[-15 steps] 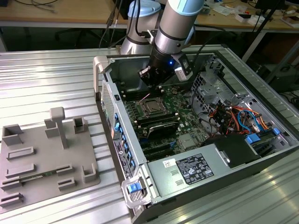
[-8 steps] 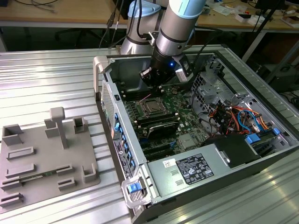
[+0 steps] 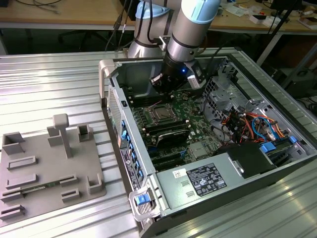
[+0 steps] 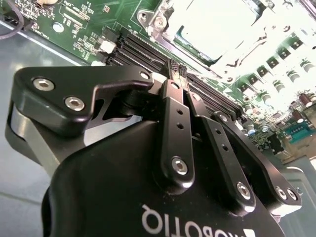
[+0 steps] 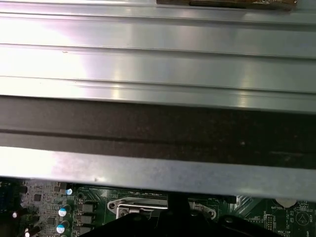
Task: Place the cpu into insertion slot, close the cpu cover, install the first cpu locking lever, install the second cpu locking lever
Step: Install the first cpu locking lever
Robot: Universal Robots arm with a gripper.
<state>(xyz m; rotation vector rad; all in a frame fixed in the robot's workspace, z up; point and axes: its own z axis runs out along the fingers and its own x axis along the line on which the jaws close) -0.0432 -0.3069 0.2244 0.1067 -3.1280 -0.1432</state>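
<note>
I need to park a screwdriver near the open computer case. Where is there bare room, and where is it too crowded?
Bare ribbed metal table lies between the grey fixture tray and the table's far edge. Inside the case it is crowded: the gripper hangs above the cpu, with cables toward the exterior view's right.

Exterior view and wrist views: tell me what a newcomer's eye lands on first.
The open computer case lies on a ribbed metal table, its green motherboard exposed. The gripper, fingers shut together, hangs just over the board near the insertion slot. A grey fixture tray sits at the exterior view's left.
</note>
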